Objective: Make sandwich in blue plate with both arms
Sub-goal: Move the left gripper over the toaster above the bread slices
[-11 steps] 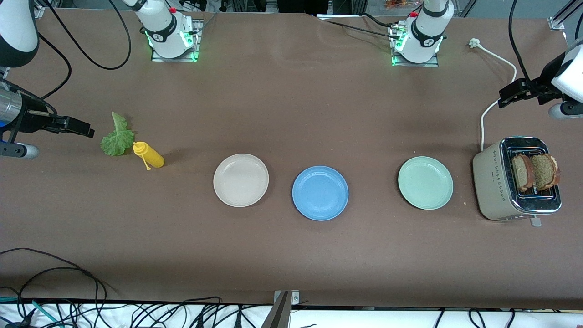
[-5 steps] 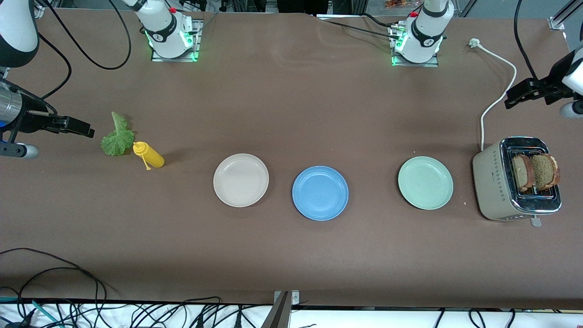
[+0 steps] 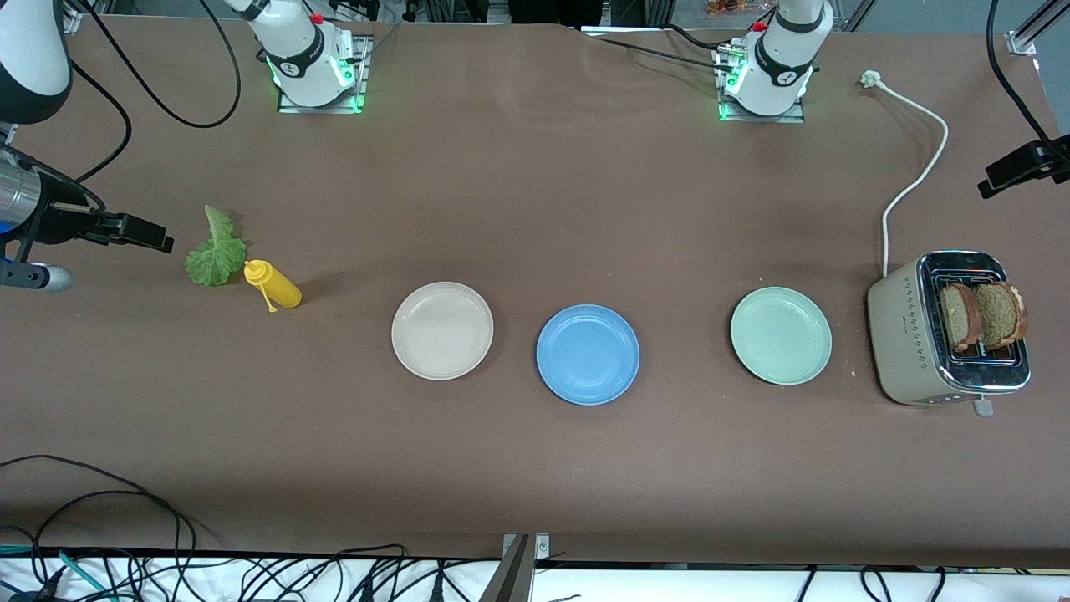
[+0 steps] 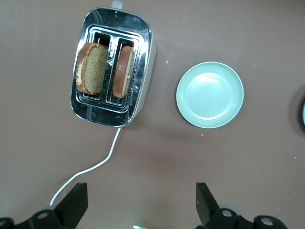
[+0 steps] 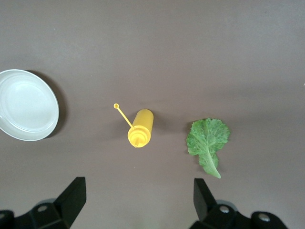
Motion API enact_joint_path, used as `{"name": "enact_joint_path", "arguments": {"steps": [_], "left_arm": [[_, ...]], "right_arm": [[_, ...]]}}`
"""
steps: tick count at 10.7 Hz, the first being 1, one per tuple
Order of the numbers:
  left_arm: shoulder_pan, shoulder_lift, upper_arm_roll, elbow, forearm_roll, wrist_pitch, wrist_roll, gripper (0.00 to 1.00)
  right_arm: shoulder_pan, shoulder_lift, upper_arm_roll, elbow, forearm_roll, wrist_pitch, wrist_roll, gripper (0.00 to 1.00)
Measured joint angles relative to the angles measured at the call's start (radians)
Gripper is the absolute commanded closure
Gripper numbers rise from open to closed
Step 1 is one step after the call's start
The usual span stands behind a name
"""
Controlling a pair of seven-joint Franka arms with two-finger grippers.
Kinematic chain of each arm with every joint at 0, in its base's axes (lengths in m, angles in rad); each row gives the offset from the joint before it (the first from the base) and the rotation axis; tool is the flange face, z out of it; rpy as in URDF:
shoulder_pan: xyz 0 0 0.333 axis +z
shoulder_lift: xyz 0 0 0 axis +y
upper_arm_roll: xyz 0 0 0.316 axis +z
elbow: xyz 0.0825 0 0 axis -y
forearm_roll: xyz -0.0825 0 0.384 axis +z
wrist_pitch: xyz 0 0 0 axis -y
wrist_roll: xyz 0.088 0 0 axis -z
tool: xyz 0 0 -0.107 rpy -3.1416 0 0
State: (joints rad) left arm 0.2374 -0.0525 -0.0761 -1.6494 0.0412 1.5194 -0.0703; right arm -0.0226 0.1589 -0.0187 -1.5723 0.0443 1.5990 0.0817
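While the blue plate point(image 3: 588, 354) sits bare at the middle of the desk point(image 3: 535, 209), nothing of the sandwich is on it. It lies between the cream-white plate point(image 3: 442, 330), toward the right arm's end, and the pale green plate point(image 3: 781, 335), toward the left arm's end; the three plates are apart from one another.

Both bread slices point(image 3: 982, 316) stand upright in the slots of the toaster point(image 3: 911, 334), one per slot, tops above the chrome. The toaster stands beside the pale green plate at the left arm's end of the desk. Its white cord point(image 3: 915, 176) runs over the desk to a loose plug farther from the front camera.

The lettuce leaf point(image 3: 216, 253) lies flat on the desk at the right arm's end. The yellow squeeze bottle point(image 3: 272, 284) stands upright just beside it, slightly nearer the front camera, with its cap hanging off on a tether.

Left hand point(image 4: 138, 202): up in the air over the desk by the toaster's cord, fingers spread wide, nothing between them. In the front view only its black tip shows at the frame edge point(image 3: 1024, 165).

Right hand point(image 5: 138, 200): in the air over the desk's end near the lettuce, fingers wide apart, holding nothing. In the front view it appears at point(image 3: 138, 233), pointing toward the leaf.
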Motion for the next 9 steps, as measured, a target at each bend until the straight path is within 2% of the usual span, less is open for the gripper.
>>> {"name": "enact_joint_path", "arguments": {"steps": [5, 8, 9], "left_arm": [[0.022, 0.039, -0.001, 0.0, 0.008, 0.03, 0.0, 0.0], [0.029, 0.081, -0.001, 0.0, 0.143, 0.056, 0.0, 0.0], [0.03, 0.097, -0.001, 0.0, 0.154, 0.077, 0.0, 0.0]], "right_arm": [[0.0, 0.001, 0.0, 0.0, 0.0, 0.0, 0.0, 0.0], [0.0, 0.001, 0.0, 0.0, 0.0, 0.0, 0.0, 0.0], [0.0, 0.001, 0.0, 0.0, 0.0, 0.0, 0.0, 0.0]]}}
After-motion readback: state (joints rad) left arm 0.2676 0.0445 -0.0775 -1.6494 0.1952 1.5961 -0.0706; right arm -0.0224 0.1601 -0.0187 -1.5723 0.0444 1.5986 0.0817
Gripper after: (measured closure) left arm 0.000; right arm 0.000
